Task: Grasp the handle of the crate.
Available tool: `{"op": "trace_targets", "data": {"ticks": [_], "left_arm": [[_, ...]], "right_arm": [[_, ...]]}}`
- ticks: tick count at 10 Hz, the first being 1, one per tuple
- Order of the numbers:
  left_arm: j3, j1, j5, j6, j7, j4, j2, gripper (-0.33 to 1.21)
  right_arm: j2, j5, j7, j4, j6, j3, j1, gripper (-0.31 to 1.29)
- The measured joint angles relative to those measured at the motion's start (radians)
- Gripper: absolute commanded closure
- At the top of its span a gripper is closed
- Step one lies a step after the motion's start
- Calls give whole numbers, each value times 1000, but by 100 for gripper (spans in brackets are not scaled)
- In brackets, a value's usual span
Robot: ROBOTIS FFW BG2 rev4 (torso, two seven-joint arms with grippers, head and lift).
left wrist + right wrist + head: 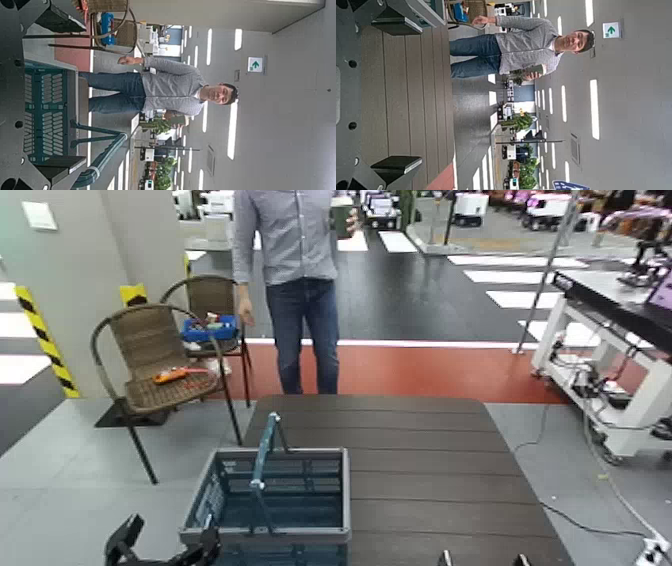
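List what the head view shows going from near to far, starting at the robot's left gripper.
Left gripper → crate on the dark table, its handle raised → wicker chair with an orange tool → second chair holding a small blue bin → person.

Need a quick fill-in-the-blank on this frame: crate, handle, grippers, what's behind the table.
1. The handle stands ____ over the crate.
2. The crate sits on the table's ____ side.
3. The left gripper is beside the crate with its fingers ____.
4. Past the table's far edge stands a ____.

Missing words: upright; left; open; person
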Motion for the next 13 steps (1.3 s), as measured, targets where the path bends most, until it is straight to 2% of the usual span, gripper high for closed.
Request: {"op": "trace_targets", "data": {"ticks": [6,10,12,13], "left_arm": [[5,-25,47,56,-35,4,-2,13],[31,-84,136,241,-91,-41,2,13],[27,-142,239,397,-102,-64,34,13],[22,-184,324,483,-102,-68,63,13]], "right_arm": [[-1,-1,0,4,-2,1,-2,15],[1,-2,-1,5,-2,1,-2,15],[2,-2,-2,6,-4,1,-2,15],[2,-2,-2,6,-4,1,-2,15]]}}
